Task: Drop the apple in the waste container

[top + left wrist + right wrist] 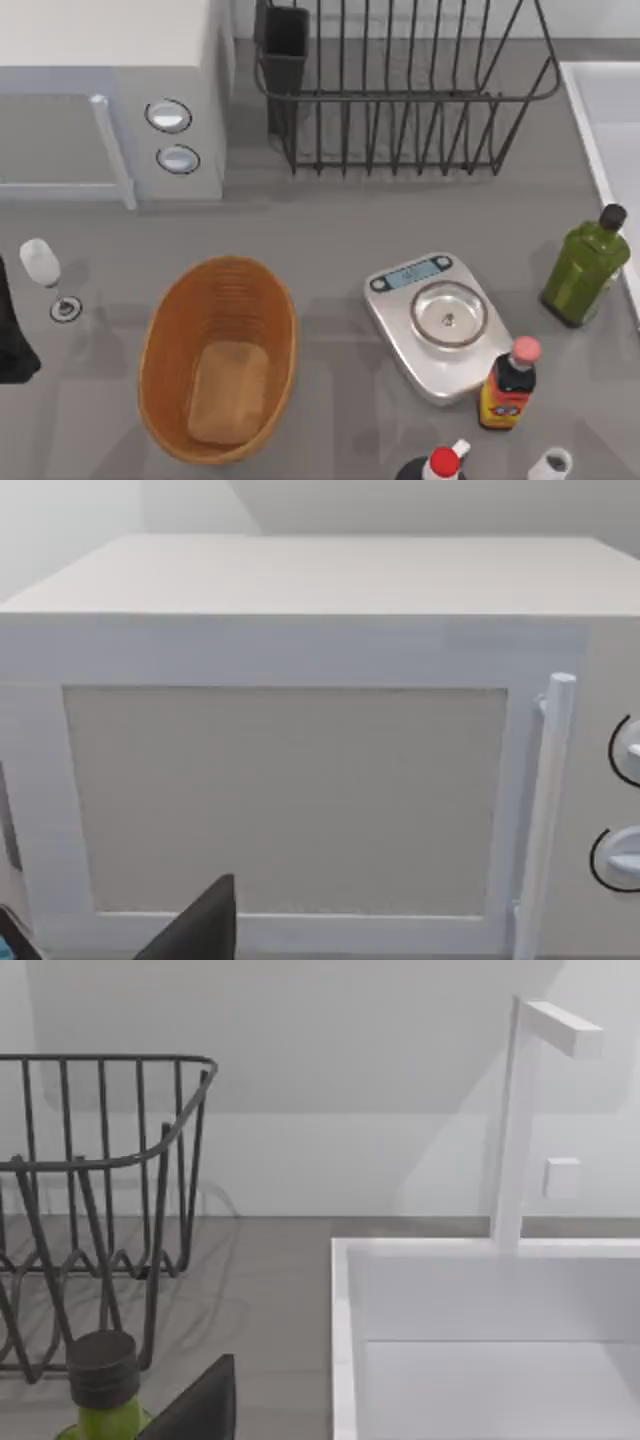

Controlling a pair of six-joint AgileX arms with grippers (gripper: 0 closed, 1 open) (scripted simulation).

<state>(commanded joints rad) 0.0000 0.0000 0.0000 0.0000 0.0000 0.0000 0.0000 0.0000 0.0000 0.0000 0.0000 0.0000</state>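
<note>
Grey bench point(330, 230) before you, waste container point(165, 330) front-left with open floor around its rim, scale point(440, 325) beside it, wire rack point(400, 90) behind, end effectors' opening you cannot tell.

Waste container point(218, 358): on the table point(330, 225), left of centre, toward the front.
Microwave point(110, 95): behind the waste container, at the back left.
Wire rack point(400, 90): at the back, right of the microwave.
Scale point(438, 322): right of the waste container.
Sauce bottle point(510, 385): touching the scale's front right corner.
Oil bottle point(585, 268): right of the scale, near the sink point(480, 1340).
</note>
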